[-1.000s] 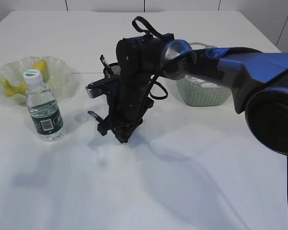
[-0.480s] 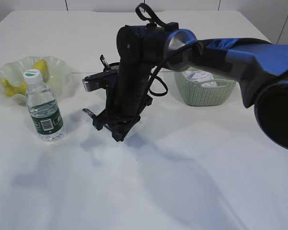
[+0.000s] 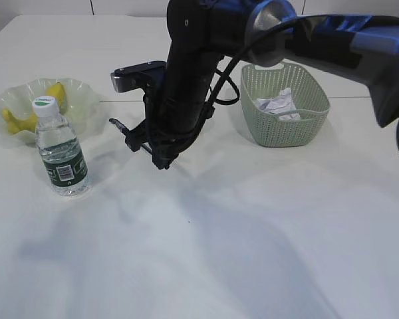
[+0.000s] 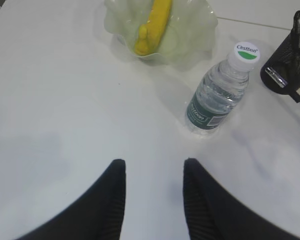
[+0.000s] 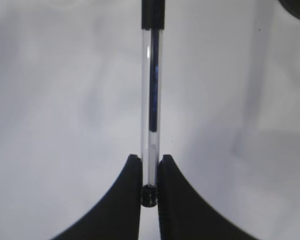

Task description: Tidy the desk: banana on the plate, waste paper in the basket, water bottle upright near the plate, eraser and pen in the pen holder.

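Note:
My right gripper (image 3: 146,149) is shut on a clear-barrelled pen (image 5: 152,100) and holds it above the table; in the right wrist view the jaws (image 5: 150,167) pinch its black end cap. The pen (image 3: 118,125) sticks out to the left of the gripper. The black mesh pen holder (image 4: 290,55) stands right of the upright water bottle (image 4: 220,92); my right arm hides it in the exterior view. The banana (image 3: 53,98) lies on the pale plate (image 3: 86,100). My left gripper (image 4: 154,167) is open and empty above bare table. No eraser shows.
The green basket (image 3: 306,123) stands at the right with crumpled paper (image 3: 279,105) in it. The bottle (image 3: 60,149) stands just in front of the plate. A corner of the pen holder (image 5: 297,7) shows at the top right of the right wrist view.
My right arm has risen with the pen in its jaws. The basket, partly covered before, is now in full view.

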